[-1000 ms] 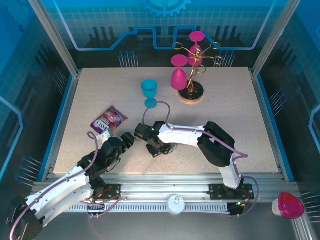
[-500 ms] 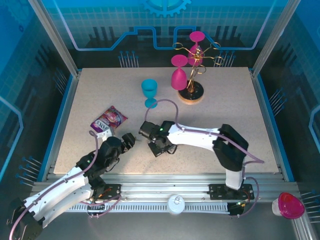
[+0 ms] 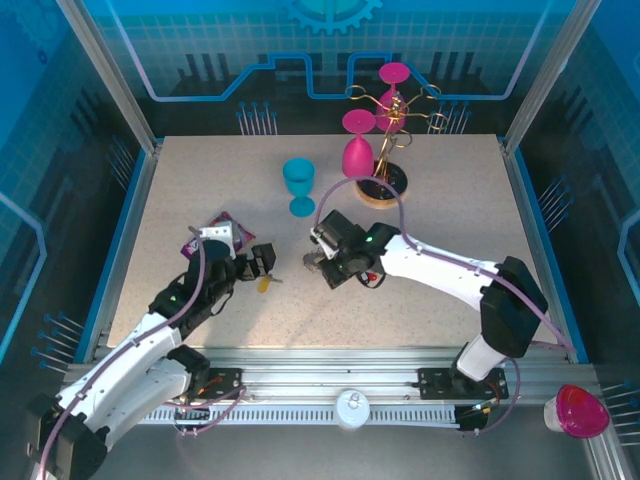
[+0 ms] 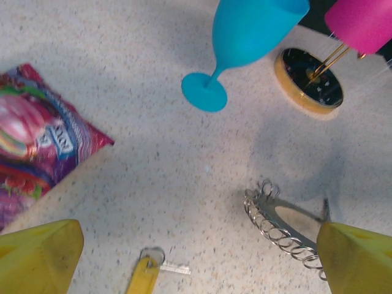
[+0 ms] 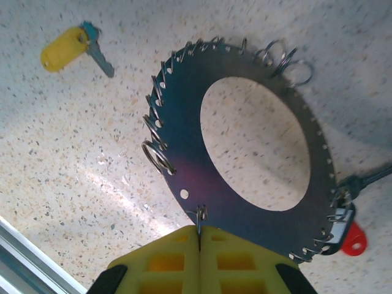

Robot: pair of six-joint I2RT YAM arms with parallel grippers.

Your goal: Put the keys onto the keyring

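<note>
gaping wide, the left gripper [image 3: 261, 264] hovers over the yellow-headed key [image 4: 146, 277] lying on the table [image 3: 450, 210]; to its right, the closed right gripper [image 5: 199, 244] pinches the keyring [image 5: 184, 153] at a rim loop, the red-headed key [image 5: 349, 236] at its rim.

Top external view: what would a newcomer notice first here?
Probably the pink goblets on the gold rack at the far side of the table, with a blue goblet standing just left. Mid-table, the right gripper is pinched shut on the rim of the grey keyring, and a yellow-headed key lies loose by the open left gripper.
</note>
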